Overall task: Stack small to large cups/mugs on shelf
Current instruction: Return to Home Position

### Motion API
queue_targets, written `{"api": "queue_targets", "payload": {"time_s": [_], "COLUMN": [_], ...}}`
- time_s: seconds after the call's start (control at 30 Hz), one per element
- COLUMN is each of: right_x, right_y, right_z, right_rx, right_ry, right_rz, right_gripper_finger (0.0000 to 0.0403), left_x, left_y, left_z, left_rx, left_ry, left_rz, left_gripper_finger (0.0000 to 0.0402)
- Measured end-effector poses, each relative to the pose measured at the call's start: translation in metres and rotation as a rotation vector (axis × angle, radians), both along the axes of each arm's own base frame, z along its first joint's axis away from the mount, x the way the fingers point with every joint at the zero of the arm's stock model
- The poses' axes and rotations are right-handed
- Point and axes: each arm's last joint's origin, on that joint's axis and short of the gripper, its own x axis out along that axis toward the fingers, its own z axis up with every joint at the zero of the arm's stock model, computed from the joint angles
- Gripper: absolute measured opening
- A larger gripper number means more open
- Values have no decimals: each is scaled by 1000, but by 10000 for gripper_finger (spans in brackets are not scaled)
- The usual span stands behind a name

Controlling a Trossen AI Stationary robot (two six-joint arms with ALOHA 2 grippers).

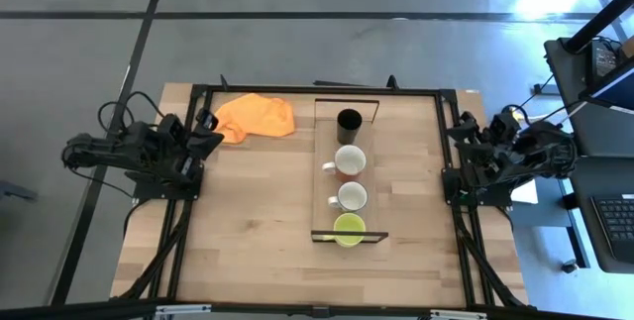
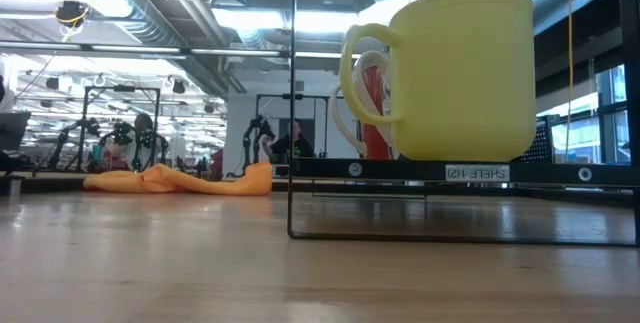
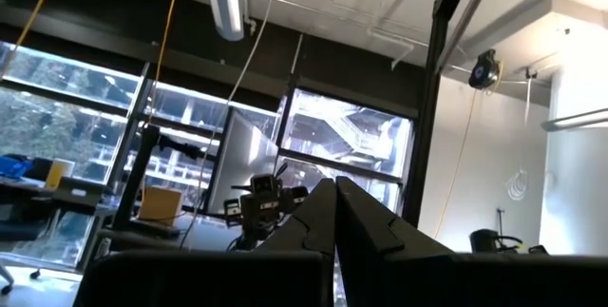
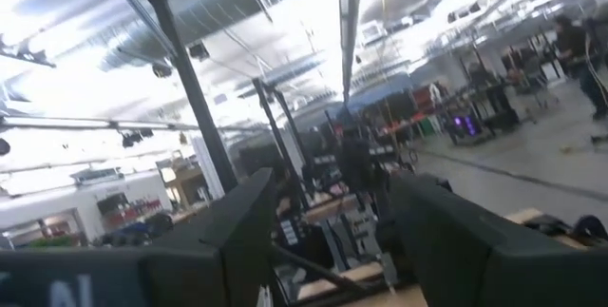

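Observation:
The shelf (image 1: 327,134), a narrow clear board on a thin dark frame, stands mid-table. On it, from far to near, stand a black cup (image 1: 349,121), a white mug with a reddish-brown outside (image 1: 349,161), a white mug (image 1: 353,197) and a yellow-green mug (image 1: 349,229). In the low view the yellow-green mug (image 2: 460,73) stands upright on the shelf board (image 2: 400,171) and hides most of the others. My left gripper (image 3: 334,207) is shut and empty at the table's left edge (image 1: 205,124). My right gripper (image 4: 332,240) is open and empty at the right edge (image 1: 459,147).
An orange cloth (image 1: 256,117) lies crumpled on the table at the far left, close to my left gripper; it also shows in the low view (image 2: 180,180). Bare wood tabletop (image 1: 258,221) lies on both sides of the shelf. A dark frame (image 1: 297,89) runs around the table.

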Motion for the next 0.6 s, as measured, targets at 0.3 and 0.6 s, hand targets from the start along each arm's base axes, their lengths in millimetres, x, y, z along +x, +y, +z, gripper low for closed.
{"api": "queue_targets", "payload": {"time_s": [0.3,0.6], "right_x": [5,14], "right_y": [1,2], "right_z": [-22,-36], "right_rx": [8,-11], "right_ry": [-67,-160], "right_rz": [-1,-20], "right_gripper_finger": [213,213], "left_x": [-8,-10], "left_y": [1,4], "left_z": [-33,-76], "left_rx": [-15,-102], "left_ry": [-66,-157], "left_rz": [15,72], "left_gripper_finger": [0,0]}}
